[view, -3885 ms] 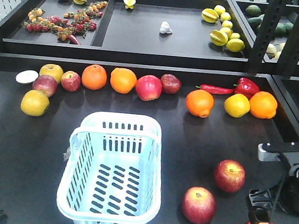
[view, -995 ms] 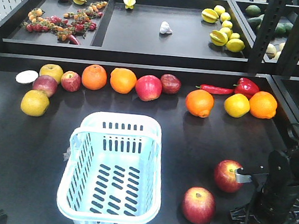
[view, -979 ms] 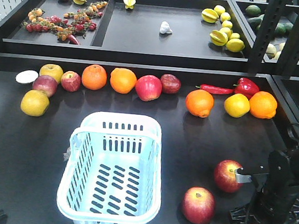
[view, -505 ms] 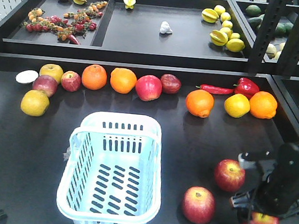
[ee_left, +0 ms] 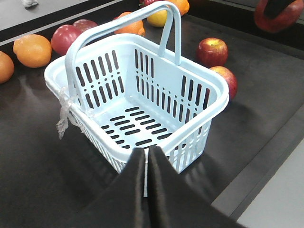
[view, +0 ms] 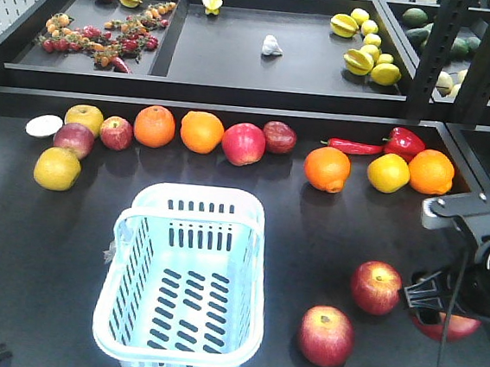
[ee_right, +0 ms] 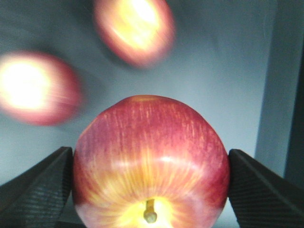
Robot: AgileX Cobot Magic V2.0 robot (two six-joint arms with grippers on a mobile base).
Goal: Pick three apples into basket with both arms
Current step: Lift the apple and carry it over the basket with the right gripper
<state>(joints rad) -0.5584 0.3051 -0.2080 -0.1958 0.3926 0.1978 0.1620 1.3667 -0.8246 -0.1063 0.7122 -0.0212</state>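
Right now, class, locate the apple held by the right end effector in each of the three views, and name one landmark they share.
Front view: held apple, far right, lower half.
Left wrist view: top right corner, partly covered.
Right wrist view: centre, clamped in the right end effector.
Shared landmark: the two loose apples, beside it in every view.

Front view: set high and well back, facing forward and down over the dark surface (view: 40,242); basket (view: 183,282) low in the middle, fruit row (view: 201,132) and shelf trays (view: 231,56) beyond.
Left wrist view: low and close, just behind the left claw (ee_left: 146,153), facing across the basket toward the right side of the surface.
Right wrist view: very near, between the fingers of the right claw (ee_right: 151,190); held apple (ee_right: 151,142) filling the lower frame, background blurred.
Shared, front and left wrist: basket, fruit row, nearer loose apple (view: 326,336), farther loose apple (view: 376,287), held apple at the frame corner.
Shared, front and right wrist: held apple, both loose apples.
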